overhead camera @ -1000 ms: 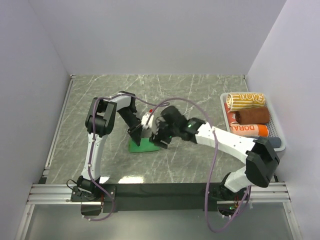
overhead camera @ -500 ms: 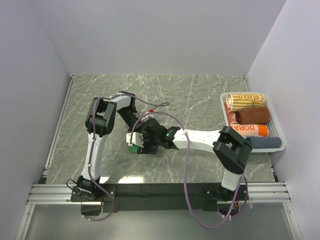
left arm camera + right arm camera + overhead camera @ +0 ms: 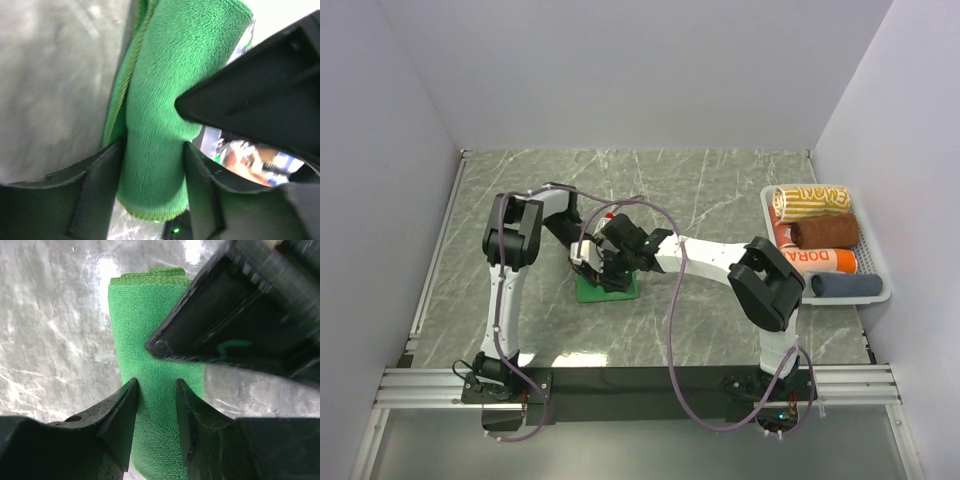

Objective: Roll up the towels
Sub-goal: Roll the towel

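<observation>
Left wrist view: left gripper (image 3: 154,160) jaws narrow, clamped on a thick folded band of the green towel (image 3: 180,60), cloth bulging out toward 12 o'clock past the pads; right wrist view: right gripper (image 3: 156,400) jaws narrower, pinching the same towel, which waists in between its fingers; each camera shows the other gripper's black body crowding in from 2 o'clock, so the two are nearly touching on one bundle.

My read on why: two pinch points on one fold keep the layers from slipping and the edge square while the roll is turned; mid-roll by the look of it, since the cloth reads as a flat fold, not a cylinder yet.

Top view: towel lies on the marble table (image 3: 720,190) just left of centre, left arm reaching in from 10 o'clock, right arm from 3 o'clock; tray (image 3: 840,300) at 3 o'clock holds the finished rolls: yellow-striped towel (image 3: 810,199), brown towel (image 3: 825,232), orange-lettered towel (image 3: 820,260), blue-grey towel (image 3: 847,285), side by side; green looks like the last one.

Risk: fingers this close could foul each other.
</observation>
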Available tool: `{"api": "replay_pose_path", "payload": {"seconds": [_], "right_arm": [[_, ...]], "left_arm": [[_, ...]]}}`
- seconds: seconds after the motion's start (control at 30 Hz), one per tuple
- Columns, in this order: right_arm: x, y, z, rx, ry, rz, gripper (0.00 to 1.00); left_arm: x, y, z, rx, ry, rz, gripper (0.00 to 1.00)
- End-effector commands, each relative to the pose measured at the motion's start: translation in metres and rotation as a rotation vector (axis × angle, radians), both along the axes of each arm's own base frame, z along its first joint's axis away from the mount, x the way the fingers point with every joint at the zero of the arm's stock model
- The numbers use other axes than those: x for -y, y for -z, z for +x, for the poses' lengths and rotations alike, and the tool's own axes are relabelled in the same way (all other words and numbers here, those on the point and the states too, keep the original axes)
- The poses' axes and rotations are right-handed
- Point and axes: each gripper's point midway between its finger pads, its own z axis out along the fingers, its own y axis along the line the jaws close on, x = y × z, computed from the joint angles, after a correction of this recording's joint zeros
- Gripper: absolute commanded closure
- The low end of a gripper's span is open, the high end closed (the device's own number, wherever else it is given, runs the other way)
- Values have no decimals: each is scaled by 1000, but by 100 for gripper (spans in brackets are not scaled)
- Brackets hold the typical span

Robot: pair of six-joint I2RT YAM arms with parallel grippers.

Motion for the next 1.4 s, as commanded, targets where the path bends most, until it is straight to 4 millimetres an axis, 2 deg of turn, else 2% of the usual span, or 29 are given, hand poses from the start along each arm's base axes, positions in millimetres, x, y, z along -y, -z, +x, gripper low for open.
{"api": "replay_pose_path", "payload": {"seconds": [0.0, 0.07, 0.1, 0.17, 0.2, 0.27, 0.3, 0.33, 0.4, 0.43, 0.5, 0.57, 0.6, 0.73, 0.97, 1.0, 1.1, 1.13, 1.17, 1.23, 1.27, 1.33, 1.37], "right_arm": [[19, 33, -21, -157, 38, -110, 59], [21, 37, -20, -180, 66, -121, 60], [21, 37, -20, -188, 75, -122, 60], [21, 39, -19, -216, 103, -120, 60], [21, 39, -18, -225, 114, -117, 60], [21, 41, -14, -255, 147, -125, 60], [22, 42, -14, -272, 157, -125, 60], [23, 43, -12, -292, 179, -128, 60], [23, 43, -5, -318, 205, -122, 59], [24, 44, -4, -340, 222, -126, 59], [23, 43, 2, -360, 241, -119, 59], [23, 40, 8, -380, 256, -102, 59], [23, 39, 9, -381, 257, -100, 59], [21, 40, 11, -398, 257, -104, 59], [18, 44, 14, -451, 281, -95, 57], [18, 45, 15, -455, 285, -95, 57], [22, 46, 17, -459, 300, -94, 57], [21, 44, 17, -456, 299, -89, 56], [21, 41, 17, -450, 300, -83, 56], [21, 35, 22, -421, 311, -69, 54], [20, 31, 24, -406, 316, -63, 53], [23, 21, 33, -338, 334, -48, 48], [25, 16, 37, -306, 341, -43, 46]], "left_arm": [[-34, 34, 55, 267, -58, 19, 39], [-46, 23, 66, 255, -166, 15, 34], [-56, 21, 69, 249, -225, 13, 24], [-62, 10, 75, 242, -308, 21, 20], [-63, 8, 70, 222, -326, 14, 20], [-73, 1, 72, 202, -403, 50, 18], [-76, 4, 62, 175, -415, 62, 18], [-77, 0, 64, 208, -430, 63, 18], [-75, 3, 50, 159, -467, 97, 16], [-75, -1, 52, 184, -485, 92, 14], [-71, 1, 41, 120, -528, 108, 10], [-69, 1, 42, 103, -569, 111, 7], [-66, 3, 36, 75, -583, 111, 7], [-59, 4, 37, 44, -614, 98, 10], [-55, 19, 37, 7, -640, 155, 21], [-47, 20, 32, 3, -615, 161, 23], [-43, 23, 30, -14, -614, 158, 30], [-41, 25, 30, -19, -612, 157, 35], [-40, 26, 30, -31, -610, 156, 47], [-40, 29, 33, -53, -610, 152, 59], [-39, 28, 31, -74, -605, 151, 70], [-39, 29, 35, -92, -612, 143, 83], [-39, 30, 35, -97, -614, 145, 95]]}}
